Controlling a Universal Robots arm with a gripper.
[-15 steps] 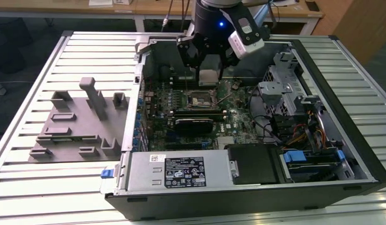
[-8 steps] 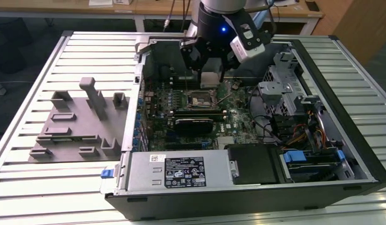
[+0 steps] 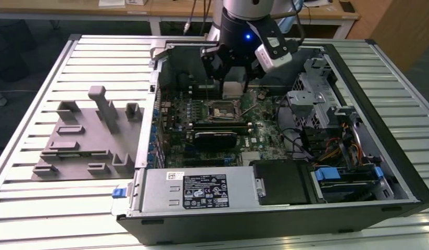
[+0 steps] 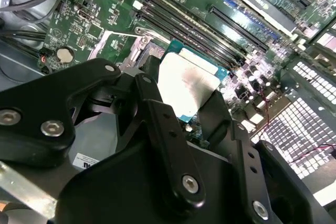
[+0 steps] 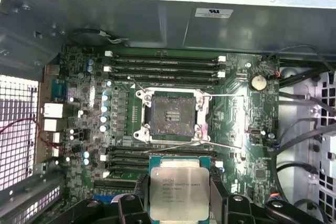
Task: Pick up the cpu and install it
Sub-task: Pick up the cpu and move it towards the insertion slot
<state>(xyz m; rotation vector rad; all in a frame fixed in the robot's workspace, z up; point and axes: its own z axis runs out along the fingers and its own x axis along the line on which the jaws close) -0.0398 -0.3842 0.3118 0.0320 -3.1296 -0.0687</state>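
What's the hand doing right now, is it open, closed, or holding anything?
Hand: closed on the cpu, which is held between its fingers, not yet in the motherboard socket.

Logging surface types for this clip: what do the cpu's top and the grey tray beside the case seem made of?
The cpu top looks like silver metal, satin, glaring bright in the second wrist view. The grey tray is probably matte plastic: dull, no shine.

In the exterior view the tray (image 3: 79,151) lies on the counter (image 3: 54,213) at nine o'clock from the computer case (image 3: 284,223). Inside, the chip (image 5: 178,192) between the jaws hangs just beside the socket (image 5: 172,115).
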